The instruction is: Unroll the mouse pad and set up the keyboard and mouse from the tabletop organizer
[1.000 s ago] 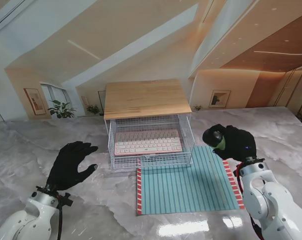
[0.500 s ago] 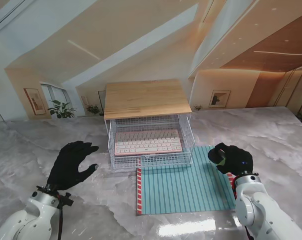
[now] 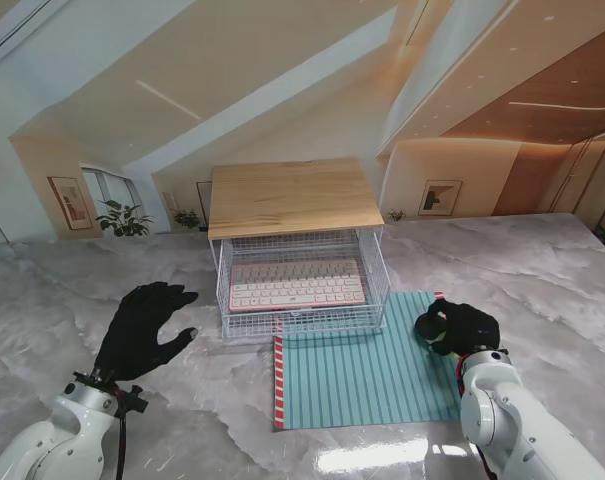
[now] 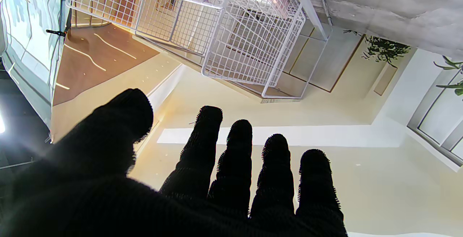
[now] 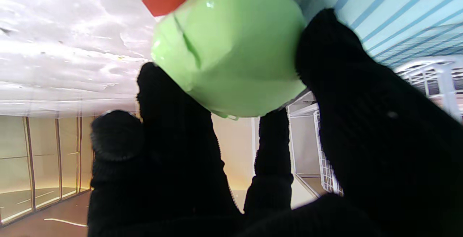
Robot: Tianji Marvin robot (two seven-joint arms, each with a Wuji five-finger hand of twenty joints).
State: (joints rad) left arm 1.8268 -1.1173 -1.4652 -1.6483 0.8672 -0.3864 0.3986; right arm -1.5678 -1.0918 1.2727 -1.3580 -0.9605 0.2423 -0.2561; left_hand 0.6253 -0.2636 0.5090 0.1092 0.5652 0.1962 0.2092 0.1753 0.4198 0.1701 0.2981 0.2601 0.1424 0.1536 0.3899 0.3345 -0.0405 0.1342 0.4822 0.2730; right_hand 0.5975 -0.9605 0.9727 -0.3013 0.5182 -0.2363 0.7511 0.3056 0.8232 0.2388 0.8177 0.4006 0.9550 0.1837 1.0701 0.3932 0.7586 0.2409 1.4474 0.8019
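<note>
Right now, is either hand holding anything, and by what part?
The right hand holds the green mouse, its fingers and thumb clamped on opposite sides of the body, over the mouse pad. The left hand is open and holds nothing.

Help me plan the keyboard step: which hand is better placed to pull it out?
Left: the open left hand sits beside the white wire organizer; the right hand holds the green mouse.

Glossy grey marble table w/ glare
</note>
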